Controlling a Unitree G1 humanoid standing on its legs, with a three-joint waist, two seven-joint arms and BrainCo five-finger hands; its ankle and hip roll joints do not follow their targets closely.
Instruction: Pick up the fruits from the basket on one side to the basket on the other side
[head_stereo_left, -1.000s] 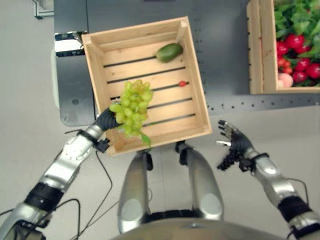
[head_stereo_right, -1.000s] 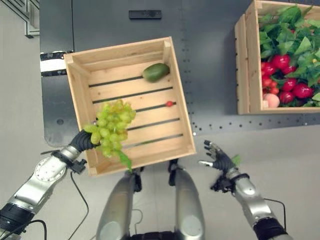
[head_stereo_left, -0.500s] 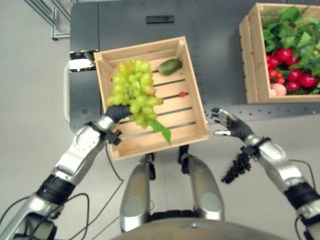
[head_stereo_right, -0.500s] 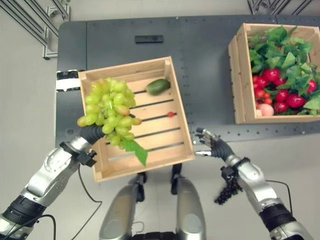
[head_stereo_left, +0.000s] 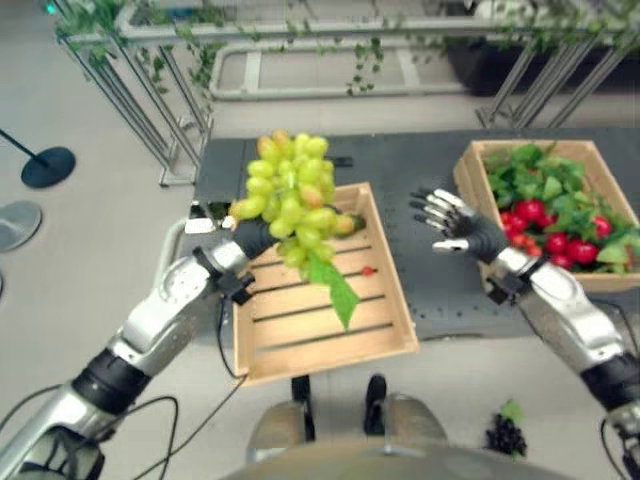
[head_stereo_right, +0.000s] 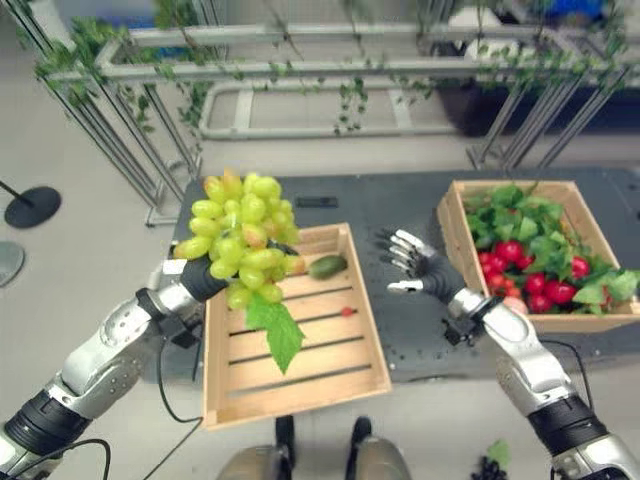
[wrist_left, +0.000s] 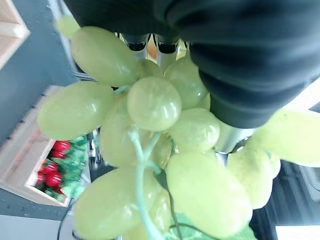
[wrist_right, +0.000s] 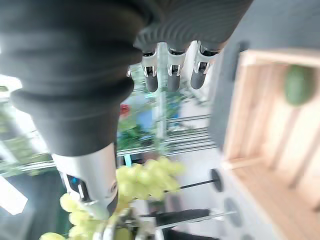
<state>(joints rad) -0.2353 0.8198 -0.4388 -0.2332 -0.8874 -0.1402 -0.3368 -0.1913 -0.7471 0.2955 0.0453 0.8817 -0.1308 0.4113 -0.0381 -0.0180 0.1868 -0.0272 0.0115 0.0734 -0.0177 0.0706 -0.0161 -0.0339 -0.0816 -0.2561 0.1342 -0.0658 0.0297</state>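
On the dark table (head_stereo_right: 400, 205), well to the right of the near crate (head_stereo_right: 300, 380), stands a second crate (head_stereo_right: 455, 235) filled with green leaves and red fruits (head_stereo_right: 530, 275). The near crate is the slatted wooden one in front of me; an avocado (head_stereo_right: 326, 266) lies by its far wall and a small red fruit (head_stereo_right: 346, 311) on its slats. Above that crate's left part my left hand (head_stereo_right: 200, 278) is curled round a bunch of green grapes (head_stereo_right: 240, 250), held up in the air with a green leaf (head_stereo_right: 275, 330) hanging below. Just right of the crate my right hand (head_stereo_right: 425, 272) hovers with fingers spread, holding nothing. Down on the floor, right of the crate, lies a bunch of dark grapes (head_stereo_left: 507, 436).
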